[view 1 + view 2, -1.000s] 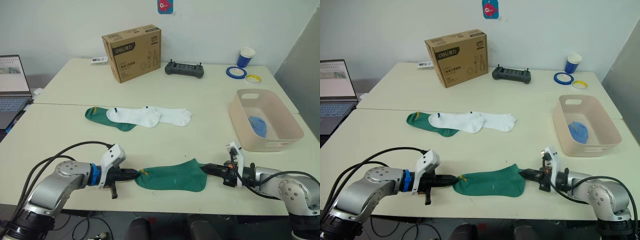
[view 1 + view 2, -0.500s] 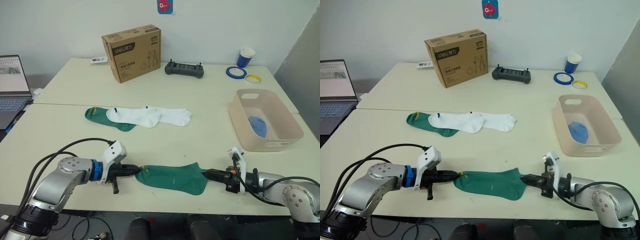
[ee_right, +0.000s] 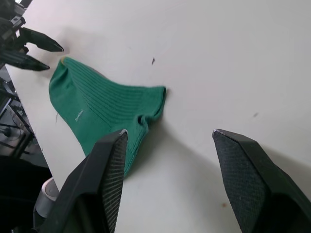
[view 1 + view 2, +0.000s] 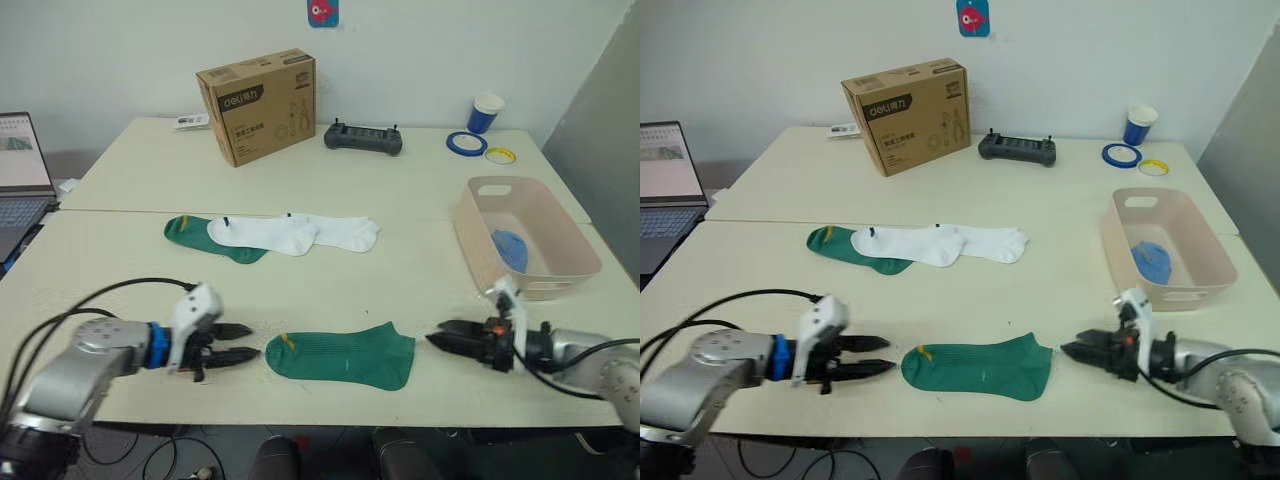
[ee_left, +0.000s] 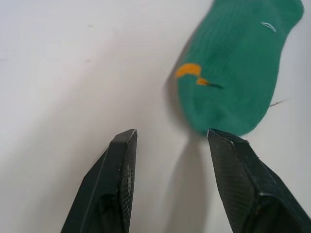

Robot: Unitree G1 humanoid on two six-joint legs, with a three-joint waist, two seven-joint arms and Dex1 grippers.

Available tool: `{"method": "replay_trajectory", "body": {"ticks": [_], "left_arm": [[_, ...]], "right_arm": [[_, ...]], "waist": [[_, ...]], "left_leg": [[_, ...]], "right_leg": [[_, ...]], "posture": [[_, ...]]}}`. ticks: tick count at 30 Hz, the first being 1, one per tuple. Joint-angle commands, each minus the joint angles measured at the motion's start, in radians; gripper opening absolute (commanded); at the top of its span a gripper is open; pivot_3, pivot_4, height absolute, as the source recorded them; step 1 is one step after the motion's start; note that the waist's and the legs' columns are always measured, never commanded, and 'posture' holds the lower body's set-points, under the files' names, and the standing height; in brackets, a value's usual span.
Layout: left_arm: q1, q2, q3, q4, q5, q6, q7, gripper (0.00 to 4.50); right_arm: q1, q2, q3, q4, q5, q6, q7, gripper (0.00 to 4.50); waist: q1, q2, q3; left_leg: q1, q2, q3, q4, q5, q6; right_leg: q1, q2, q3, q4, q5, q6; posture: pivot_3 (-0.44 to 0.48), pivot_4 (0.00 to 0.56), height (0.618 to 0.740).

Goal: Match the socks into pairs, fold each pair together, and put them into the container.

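Lying flat at lower centre, the green sock sits between the left gripper and right gripper, both spread wide, grasping nothing.

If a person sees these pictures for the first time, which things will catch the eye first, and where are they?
First is the green sock lying flat at the near edge of the table, with the left pincer open just off its toe and the right pincer open just off its cuff, neither touching it. Behind it, two white socks lie over another green sock. On the right stands the pink tub with something blue inside.
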Motion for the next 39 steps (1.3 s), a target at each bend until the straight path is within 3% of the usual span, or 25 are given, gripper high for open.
{"method": "replay_trajectory", "body": {"ticks": [1, 3, 5, 11, 16, 24, 30, 34, 39], "left_arm": [[-0.018, -0.004, 0.022, -0.042, -0.009, -0.060, -0.018, 2.20], [-0.051, -0.034, -0.007, -0.074, -0.010, -0.083, -0.011, 2.20], [-0.090, -0.073, -0.045, -0.103, -0.007, -0.091, 0.006, 1.80], [-0.169, -0.186, -0.223, -0.109, 0.103, -0.140, 0.055, 0.00], [-0.185, -0.268, -0.332, -0.051, 0.206, -0.168, 0.116, 0.00], [-0.163, -0.254, -0.342, 0.013, 0.264, -0.200, 0.140, 0.00], [-0.134, -0.197, -0.250, -0.042, 0.173, -0.181, 0.097, 0.00], [-0.120, -0.177, -0.196, -0.089, 0.107, -0.166, 0.067, 0.00], [-0.060, -0.124, -0.201, -0.132, 0.090, -0.165, -0.004, 0.00]], "right_arm": [[-0.082, -0.013, 0.041, -0.047, -0.001, -0.089, 0.097, 2.79], [-0.144, 0.021, 0.110, -0.054, -0.054, -0.153, 0.100, 2.62], [-0.180, 0.032, 0.200, -0.061, -0.126, -0.227, 0.131, 2.16], [-0.227, 0.121, 0.438, 0.013, -0.349, -0.454, 0.164, 0.01], [-0.230, 0.177, 0.563, 0.151, -0.516, -0.603, 0.181, 0.01], [-0.175, 0.119, 0.539, 0.275, -0.613, -0.738, 0.225, 0.01], [-0.150, 0.048, 0.454, 0.252, -0.581, -0.745, 0.273, 0.01], [-0.153, 0.060, 0.366, 0.139, -0.427, -0.627, 0.298, 0.01], [-0.132, 0.069, 0.412, 0.033, -0.394, -0.556, 0.311, 0.01]], "waist": [[0.001, 0.000, 0.000], [0.001, 0.000, 0.000], [0.003, 0.000, 0.000], [0.011, -0.001, 0.000], [0.011, -0.001, 0.000], [0.012, 0.000, 0.000], [0.011, 0.000, 0.000], [0.011, -0.001, 0.000], [0.009, 0.000, 0.000]], "left_leg": [[0.000, 0.000, 0.000, 0.000, 0.000, 0.000], [0.000, 0.000, 0.000, 0.000, 0.000, 0.000], [-0.001, 0.000, 0.000, 0.000, 0.000, 0.000], [-0.002, -0.001, 0.000, 0.000, 0.000, 0.000], [-0.002, -0.001, -0.001, 0.001, 0.000, 0.000], [-0.001, -0.001, -0.001, 0.003, 0.000, 0.000], [-0.001, -0.001, -0.001, 0.004, 0.000, 0.000], [-0.001, -0.001, -0.001, 0.005, 0.000, 0.000], [-0.001, 0.000, -0.001, 0.005, 0.000, 0.000]], "right_leg": [[0.000, 0.000, 0.000, 0.000, 0.000, 0.000], [0.000, 0.000, 0.000, 0.000, 0.001, 0.002], [0.000, 0.000, 0.000, 0.000, 0.001, 0.002], [0.000, 0.000, 0.000, -0.001, 0.000, 0.003], [0.000, 0.001, 0.000, 0.000, 0.001, 0.002], [0.002, 0.001, 0.000, 0.001, 0.001, 0.003], [0.002, 0.001, 0.000, 0.002, 0.001, 0.003], [0.002, 0.001, 0.000, 0.002, 0.001, 0.003], [0.002, 0.001, 0.000, 0.002, 0.001, 0.003]], "posture": [[0.000, 0.150, 0.740], [0.000, 0.150, 0.740], [0.000, 0.150, 0.740], [0.000, 0.150, 0.740], [0.000, 0.150, 0.740], [0.000, 0.150, 0.740], [0.000, 0.150, 0.740], [0.000, 0.150, 0.740], [0.000, 0.150, 0.740]]}}
